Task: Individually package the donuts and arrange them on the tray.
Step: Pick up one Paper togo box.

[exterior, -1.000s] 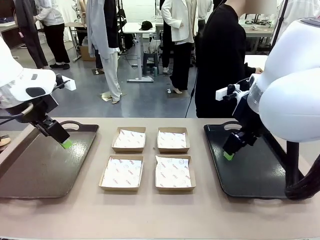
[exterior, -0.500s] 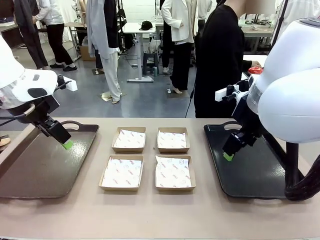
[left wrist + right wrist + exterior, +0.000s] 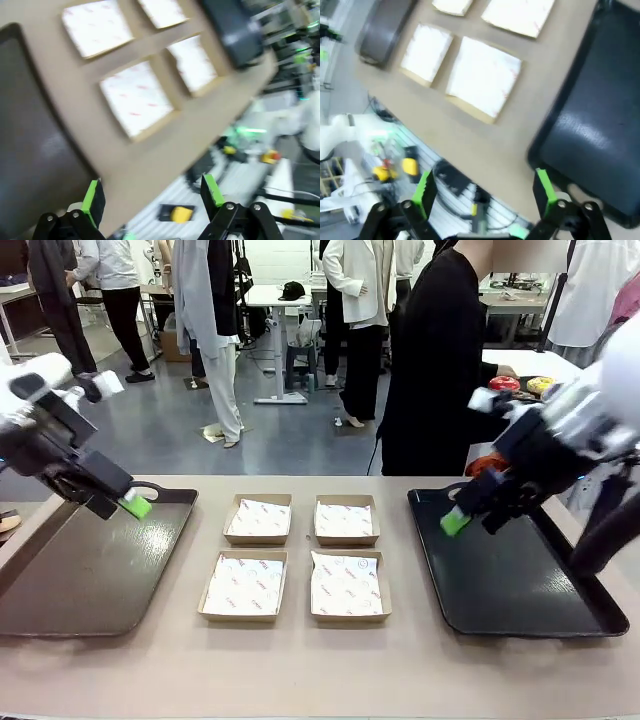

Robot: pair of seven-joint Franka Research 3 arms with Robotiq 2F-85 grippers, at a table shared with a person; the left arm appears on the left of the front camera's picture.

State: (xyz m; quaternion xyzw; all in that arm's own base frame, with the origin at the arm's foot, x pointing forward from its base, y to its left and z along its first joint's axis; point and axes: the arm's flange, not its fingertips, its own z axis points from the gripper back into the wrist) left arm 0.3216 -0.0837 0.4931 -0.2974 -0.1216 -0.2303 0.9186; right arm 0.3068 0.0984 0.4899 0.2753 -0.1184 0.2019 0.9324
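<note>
A glossy red donut (image 3: 504,383) and a yellow donut (image 3: 540,384) lie on a white table beyond the far right corner, beside the person in black (image 3: 440,360). My left gripper (image 3: 125,506) hovers open over the far edge of the brown tray (image 3: 90,580), nothing between its green pads. My right gripper (image 3: 470,522) hangs open and empty above the far left part of the black tray (image 3: 520,590). In the wrist views the left gripper (image 3: 152,195) and right gripper (image 3: 484,190) both show spread fingers. A reddish object (image 3: 487,464) behind the right arm is unclear.
Several shallow cardboard boxes lined with white paper sit in a square between the trays, such as a near left box (image 3: 244,585) and a far right box (image 3: 344,519). The wrist views show a box (image 3: 137,97) and a box (image 3: 485,77). Other people stand far behind.
Both arms swung up and outward; the bulky right arm no longer blocks the far right, so the donuts behind show. Each gripper rose a little over its tray, still open.
</note>
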